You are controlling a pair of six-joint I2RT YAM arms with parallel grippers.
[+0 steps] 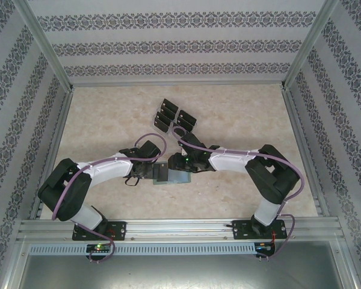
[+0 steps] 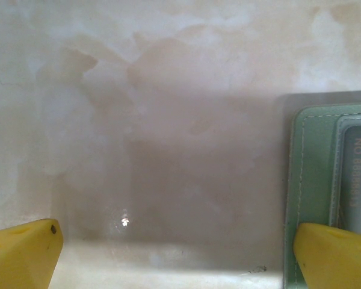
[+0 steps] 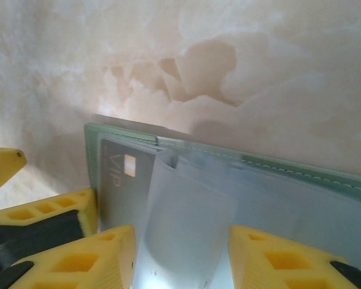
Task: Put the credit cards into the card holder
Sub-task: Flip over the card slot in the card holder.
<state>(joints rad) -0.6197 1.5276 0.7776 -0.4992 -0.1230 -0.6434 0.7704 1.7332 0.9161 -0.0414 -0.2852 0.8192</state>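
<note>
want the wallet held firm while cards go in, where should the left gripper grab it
Probably the wallet by its stitched green border, from the side facing the left gripper. It lies open and flat, and that border is bare, whereas a card and a clear flap cover the inside.

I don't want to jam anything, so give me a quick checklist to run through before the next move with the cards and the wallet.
1. Card holder lying open on the table: ok.
2. Left hand opened wide: ok.
3. Left hand clear of the card holder: not ok, one fingertip sits over its edge.
4. VIP card lying inside the card holder: ok.
5. Right hand gripping anything: cannot tell; a clear flap lies between its fingers.
6. Black cards waiting beyond both hands: ok.
</note>
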